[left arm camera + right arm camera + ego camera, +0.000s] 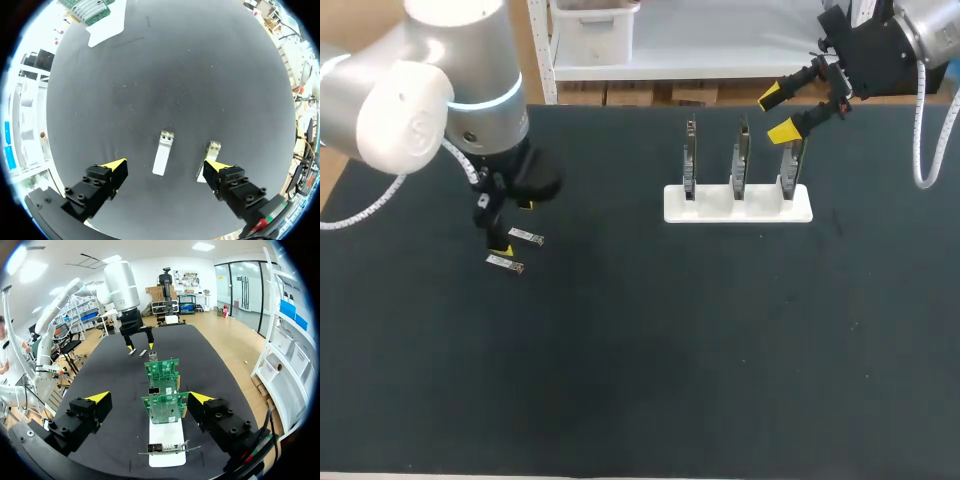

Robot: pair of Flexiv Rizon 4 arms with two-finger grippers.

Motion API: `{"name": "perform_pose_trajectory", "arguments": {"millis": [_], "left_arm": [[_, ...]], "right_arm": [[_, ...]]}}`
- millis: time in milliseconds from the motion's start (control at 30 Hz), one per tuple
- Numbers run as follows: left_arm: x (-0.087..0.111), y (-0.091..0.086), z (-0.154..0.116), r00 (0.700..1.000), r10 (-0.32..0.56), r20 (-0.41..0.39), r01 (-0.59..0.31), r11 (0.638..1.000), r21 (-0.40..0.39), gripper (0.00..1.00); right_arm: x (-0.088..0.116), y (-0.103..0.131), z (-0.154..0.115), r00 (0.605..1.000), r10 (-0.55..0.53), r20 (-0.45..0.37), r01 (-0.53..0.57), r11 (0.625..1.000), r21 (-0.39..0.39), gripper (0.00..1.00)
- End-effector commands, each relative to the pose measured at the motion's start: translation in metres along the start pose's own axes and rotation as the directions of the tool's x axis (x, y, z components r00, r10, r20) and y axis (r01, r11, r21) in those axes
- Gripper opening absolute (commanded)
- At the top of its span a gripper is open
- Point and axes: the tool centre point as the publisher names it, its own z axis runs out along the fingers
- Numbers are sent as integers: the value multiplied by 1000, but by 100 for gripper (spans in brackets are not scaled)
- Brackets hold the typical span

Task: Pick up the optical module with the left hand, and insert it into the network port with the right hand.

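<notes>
Lying under left pincer (166, 167): optical module (163, 150)

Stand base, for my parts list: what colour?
The stand base is white; head view shows it best.

The black counter (640, 380) carries two optical modules (526, 236) lying side by side, and a white stand (738, 205) holding three upright circuit boards (741, 160).

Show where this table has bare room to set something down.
Free: the near half of the table, and the strip between the optical modules and the white stand. Crowded: the modules under the left gripper; the circuit boards by the right gripper.
</notes>
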Motion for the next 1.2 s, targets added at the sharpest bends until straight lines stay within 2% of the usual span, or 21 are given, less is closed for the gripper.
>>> {"name": "perform_pose_trajectory", "arguments": {"millis": [33,500,1200], "left_arm": [[2,8,1,1000,5,-2,-5,1000,6,100],[6,18,8,999,-20,30,20,1000,24,100],[8,6,26,999,-36,-1,36,998,61,100]], "right_arm": [[0,1,0,1000,-1,0,1,1000,4,100],[0,1,0,1000,-1,0,1,1000,4,100],[0,1,0,1000,-1,0,1,1000,4,100]]}}
